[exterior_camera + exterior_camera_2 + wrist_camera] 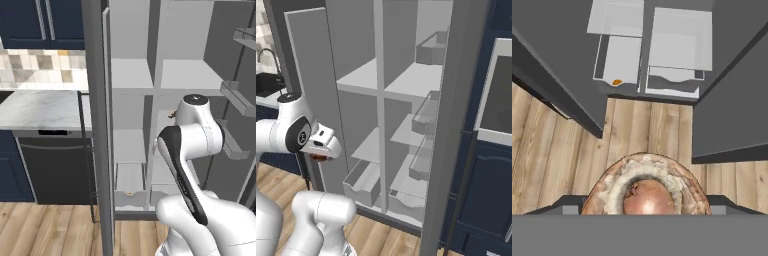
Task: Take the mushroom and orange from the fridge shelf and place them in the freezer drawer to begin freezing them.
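Gripping the mushroom (pixel 646 190), hand (pixel 321 157) hangs before open freezer drawer (pixel 618 67).

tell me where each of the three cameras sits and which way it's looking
Left base view: behind the arm on its left, facing the open fridge; the white arm rises at lower right, and the freezer drawer holds the orange.
Right base view: behind the arm on its right, looking at the same fridge; the arm stands at lower left, the gripper shut on the mushroom.
Hand view: on the hand, looking down past the mushroom at the wood floor and both drawers.
Shared: all three show the freezer drawer.
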Available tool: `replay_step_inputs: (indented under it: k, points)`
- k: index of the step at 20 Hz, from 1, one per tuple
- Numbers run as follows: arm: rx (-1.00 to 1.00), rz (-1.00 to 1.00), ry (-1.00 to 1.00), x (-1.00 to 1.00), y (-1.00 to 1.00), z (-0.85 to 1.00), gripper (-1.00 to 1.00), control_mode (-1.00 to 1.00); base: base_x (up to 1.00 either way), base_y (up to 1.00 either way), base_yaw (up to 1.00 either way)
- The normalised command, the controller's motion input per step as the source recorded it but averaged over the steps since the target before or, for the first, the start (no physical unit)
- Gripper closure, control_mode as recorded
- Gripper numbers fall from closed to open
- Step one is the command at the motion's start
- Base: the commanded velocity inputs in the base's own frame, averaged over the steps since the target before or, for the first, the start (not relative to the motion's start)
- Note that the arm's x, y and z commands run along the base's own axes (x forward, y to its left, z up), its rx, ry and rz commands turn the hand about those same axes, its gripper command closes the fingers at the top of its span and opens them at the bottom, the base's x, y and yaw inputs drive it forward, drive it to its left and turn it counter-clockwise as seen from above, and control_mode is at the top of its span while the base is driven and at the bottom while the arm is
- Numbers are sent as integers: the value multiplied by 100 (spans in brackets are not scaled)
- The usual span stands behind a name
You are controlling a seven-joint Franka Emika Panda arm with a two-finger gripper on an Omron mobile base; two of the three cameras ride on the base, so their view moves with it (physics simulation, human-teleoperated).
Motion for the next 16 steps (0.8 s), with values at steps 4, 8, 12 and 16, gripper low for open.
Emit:
replay_step_inputs:
  k: [4, 8, 12, 16]
  points:
    - [0, 5, 4, 2, 0, -14, 100, -100, -13, 0, 19]
    - [2, 18, 17, 49, -4, -70, 100, -100, 0, 0, 0]
    - [1, 18, 19, 66, -4, -63, 100, -100, 0, 0, 0]
    - [0, 16, 15, 84, 0, -55, 100, -100, 0, 0, 0]
